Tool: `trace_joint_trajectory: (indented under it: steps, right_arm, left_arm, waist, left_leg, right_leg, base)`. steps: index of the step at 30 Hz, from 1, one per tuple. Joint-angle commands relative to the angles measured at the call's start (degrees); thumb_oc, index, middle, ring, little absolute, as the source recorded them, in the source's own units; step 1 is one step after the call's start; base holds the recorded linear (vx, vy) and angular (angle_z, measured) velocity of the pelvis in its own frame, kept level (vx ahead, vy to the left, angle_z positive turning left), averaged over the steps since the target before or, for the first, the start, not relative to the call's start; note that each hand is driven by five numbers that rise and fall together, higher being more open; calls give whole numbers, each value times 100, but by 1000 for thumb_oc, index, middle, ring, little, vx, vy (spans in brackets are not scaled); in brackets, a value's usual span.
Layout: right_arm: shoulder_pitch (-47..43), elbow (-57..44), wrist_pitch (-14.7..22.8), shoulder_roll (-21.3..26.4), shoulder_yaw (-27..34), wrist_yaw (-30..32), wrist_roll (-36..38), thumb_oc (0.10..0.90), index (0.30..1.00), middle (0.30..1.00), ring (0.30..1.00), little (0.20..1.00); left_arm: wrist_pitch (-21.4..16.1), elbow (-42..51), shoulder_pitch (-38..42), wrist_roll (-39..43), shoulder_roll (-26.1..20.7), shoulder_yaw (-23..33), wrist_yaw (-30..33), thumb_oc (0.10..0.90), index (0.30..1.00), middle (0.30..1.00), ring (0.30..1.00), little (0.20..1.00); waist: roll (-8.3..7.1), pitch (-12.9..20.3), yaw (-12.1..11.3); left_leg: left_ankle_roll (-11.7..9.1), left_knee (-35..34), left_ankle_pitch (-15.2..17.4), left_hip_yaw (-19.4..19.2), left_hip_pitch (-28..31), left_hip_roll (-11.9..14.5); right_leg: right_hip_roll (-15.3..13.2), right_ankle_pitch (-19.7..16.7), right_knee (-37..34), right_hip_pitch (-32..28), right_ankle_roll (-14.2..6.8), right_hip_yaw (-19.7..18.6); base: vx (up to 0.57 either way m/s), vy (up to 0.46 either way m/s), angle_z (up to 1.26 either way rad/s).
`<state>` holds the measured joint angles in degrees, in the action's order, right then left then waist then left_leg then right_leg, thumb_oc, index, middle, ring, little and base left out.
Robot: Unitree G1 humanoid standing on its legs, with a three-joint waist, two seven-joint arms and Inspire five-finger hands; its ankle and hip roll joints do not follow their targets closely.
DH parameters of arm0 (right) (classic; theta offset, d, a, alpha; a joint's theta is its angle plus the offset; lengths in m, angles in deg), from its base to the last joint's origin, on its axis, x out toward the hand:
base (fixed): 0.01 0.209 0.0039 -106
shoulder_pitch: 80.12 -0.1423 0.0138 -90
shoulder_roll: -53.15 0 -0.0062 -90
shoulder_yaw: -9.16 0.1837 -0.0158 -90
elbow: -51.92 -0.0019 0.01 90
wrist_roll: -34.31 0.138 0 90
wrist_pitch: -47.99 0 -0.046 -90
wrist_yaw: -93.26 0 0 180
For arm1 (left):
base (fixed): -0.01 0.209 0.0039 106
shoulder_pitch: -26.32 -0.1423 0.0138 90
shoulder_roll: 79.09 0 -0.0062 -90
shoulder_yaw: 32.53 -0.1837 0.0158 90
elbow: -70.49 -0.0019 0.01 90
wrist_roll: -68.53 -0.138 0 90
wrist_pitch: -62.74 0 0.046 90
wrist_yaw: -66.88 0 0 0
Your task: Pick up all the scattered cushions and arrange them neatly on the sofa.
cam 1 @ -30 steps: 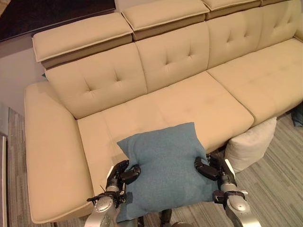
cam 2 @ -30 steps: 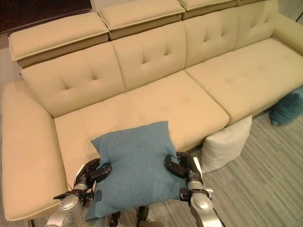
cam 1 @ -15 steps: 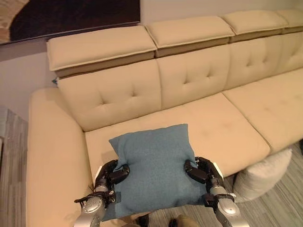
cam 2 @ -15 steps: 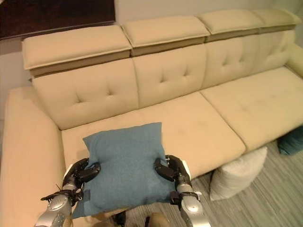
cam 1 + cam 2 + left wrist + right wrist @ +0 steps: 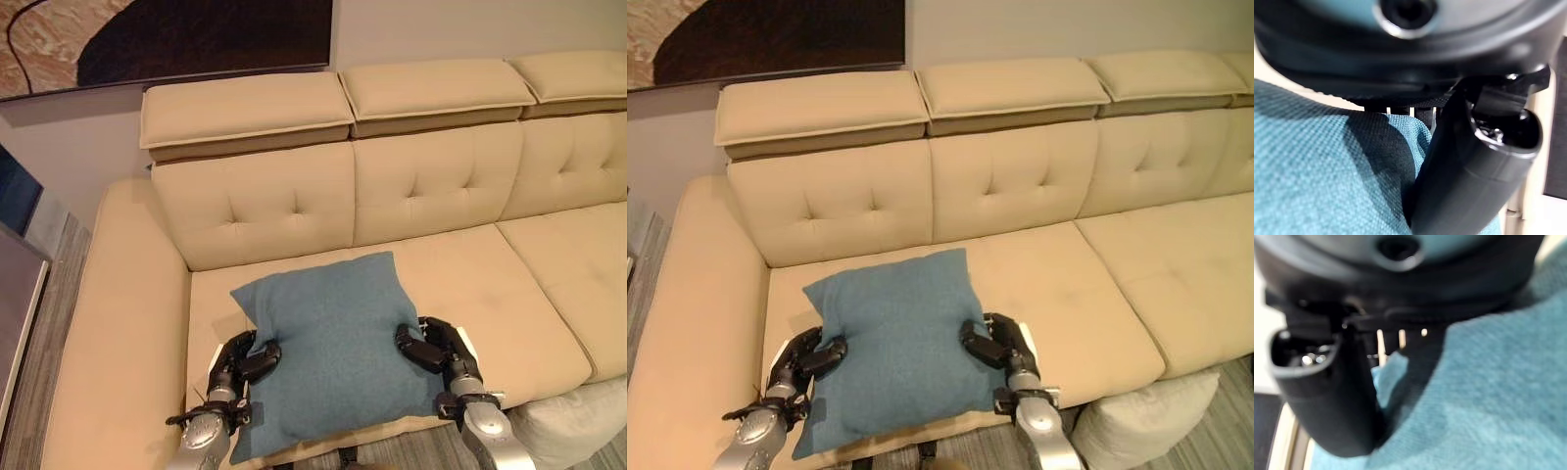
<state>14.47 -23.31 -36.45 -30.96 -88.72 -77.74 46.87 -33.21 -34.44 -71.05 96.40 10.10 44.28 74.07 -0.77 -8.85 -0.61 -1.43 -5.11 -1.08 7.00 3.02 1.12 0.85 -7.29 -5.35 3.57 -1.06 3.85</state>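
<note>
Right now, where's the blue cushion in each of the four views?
Left eye view: blue cushion low centre, over the sofa's left seat, left hand and right hand gripping its sides.
Right eye view: low, left of centre, same grip.
Left wrist view: teal fabric beside the thumb.
Right wrist view: teal fabric beside the thumb.
Shared landmark: the cushion's pinched side edges.

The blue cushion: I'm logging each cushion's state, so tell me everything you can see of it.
The blue cushion is square, plump, in a teal woven-looking fabric with pointed corners. It lies tilted over the front of the beige sofa seat near its left end. The left hand and right hand clamp its opposite side edges, fingers curled into the cloth.
</note>
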Motion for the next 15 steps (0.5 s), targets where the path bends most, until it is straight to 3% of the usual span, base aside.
trace_joint_trajectory:
  steps: [1,5,7,10,15]
  right_arm:
    - [-741,-1113,986,-85,66,308,-292,400,300,300,300,300]
    - [-2259,-1189,1128,245,-179,1285,-1081,400,300,300,300,300]
    - [-2564,-1150,1158,277,-226,1429,-1201,400,300,300,300,300]
    - [-3724,-925,1164,481,-467,2169,-1895,400,300,300,300,300]
    - [-4772,-722,1011,649,-681,3081,-2848,400,300,300,300,300]
  left_arm:
    - [-879,649,837,-367,-158,-41,194,400,300,300,300,300]
    - [-1374,1014,2220,-654,-195,-100,991,400,300,300,300,300]
    - [-1449,1023,2490,-735,-205,-95,1134,400,300,300,300,300]
    - [-1729,901,3720,-1265,-361,-207,1843,400,300,300,300,300]
    - [-1764,687,4796,-2138,-545,-289,2820,400,300,300,300,300]
  waist:
    - [-99,508,9]
    - [39,317,-26]
    - [53,352,-16]
    - [84,463,5]
    - [45,705,40]
  left_leg:
    - [55,11,170,-282,-400,-310]
    - [-115,11,-131,-93,-1438,-346]
    - [-136,11,-179,-78,-1659,-361]
    - [-236,11,-304,-54,-2337,-436]
    - [-266,11,-454,-25,-2988,-509]
  right_leg:
    - [-249,680,35,-116,-464,157]
    - [-268,531,35,819,-524,311]
    - [-264,486,35,1020,-527,307]
    - [-269,297,35,1643,-556,274]
    - [-299,124,35,2283,-540,251]
  base:
    - [-263,-87,25]
    - [-332,-25,49]
    - [-205,-6,23]
    - [-161,5,20]
    - [-55,17,12]
